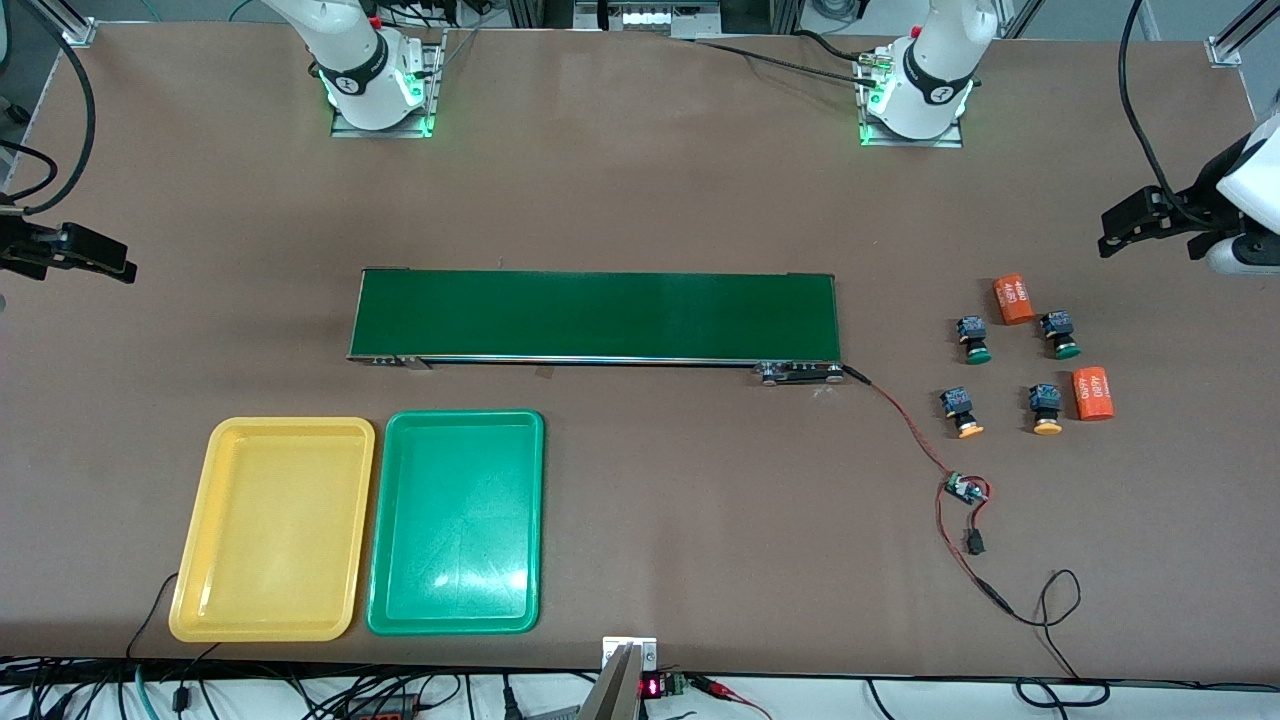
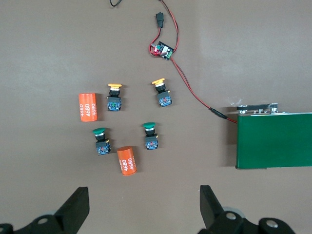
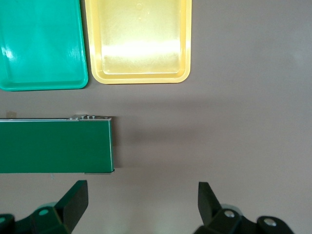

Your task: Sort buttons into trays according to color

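Several buttons lie toward the left arm's end of the table: two with green caps (image 1: 973, 340) (image 1: 1060, 335) and, nearer the front camera, two with orange-yellow caps (image 1: 961, 412) (image 1: 1045, 408). The left wrist view shows the green ones (image 2: 101, 140) (image 2: 150, 135) and the orange-yellow ones (image 2: 114, 96) (image 2: 162, 92). The yellow tray (image 1: 270, 530) (image 3: 139, 78) and green tray (image 1: 455, 520) (image 3: 44, 85) lie side by side, both empty. My left gripper (image 1: 1112, 238) (image 2: 145, 204) hangs open over bare table beside the buttons. My right gripper (image 1: 120, 268) (image 3: 144, 202) hangs open over bare table off the conveyor's end.
A long dark-green conveyor belt (image 1: 595, 315) lies across the middle. Two orange cylinders with white print (image 1: 1013, 299) (image 1: 1093, 393) lie among the buttons. A red-and-black wire runs from the conveyor to a small circuit board (image 1: 964, 490) and on toward the table edge.
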Robot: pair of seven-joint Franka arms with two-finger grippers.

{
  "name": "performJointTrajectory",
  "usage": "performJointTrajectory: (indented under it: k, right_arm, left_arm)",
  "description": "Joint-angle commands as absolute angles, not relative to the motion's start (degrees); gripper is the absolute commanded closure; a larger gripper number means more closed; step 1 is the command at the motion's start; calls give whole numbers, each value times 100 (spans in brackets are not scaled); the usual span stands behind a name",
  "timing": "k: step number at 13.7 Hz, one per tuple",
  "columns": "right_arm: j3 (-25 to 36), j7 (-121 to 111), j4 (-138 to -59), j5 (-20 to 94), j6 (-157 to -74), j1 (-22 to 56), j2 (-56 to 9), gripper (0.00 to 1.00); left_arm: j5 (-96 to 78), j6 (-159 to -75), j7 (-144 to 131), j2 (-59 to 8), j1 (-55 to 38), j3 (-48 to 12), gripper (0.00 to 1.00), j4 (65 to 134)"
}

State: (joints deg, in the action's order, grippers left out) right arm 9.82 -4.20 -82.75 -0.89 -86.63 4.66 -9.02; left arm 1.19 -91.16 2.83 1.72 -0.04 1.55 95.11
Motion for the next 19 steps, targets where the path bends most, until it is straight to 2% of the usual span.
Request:
performJointTrajectory:
  k: [1, 13, 17, 19]
  right_arm:
    - [958, -404, -8420, -26, -8745, 483, -782, 0]
    - [958, -404, -8437, -26, -8771, 475, -774, 0]
    - [967, -404, -8437, -26, -8780, 475, -773, 0]
    - [967, -404, -8437, -26, -8771, 457, -773, 0]
  left_arm:
    - [26, -8860, 281, 0, 9, 141, 0, 9176]
    - [88, -8833, 229, -237, 88, 193, 0, 9149]
    - [315, -8596, 229, -325, 88, 202, 0, 9106]
    - [404, -8596, 220, -622, 97, 211, 0, 9088]
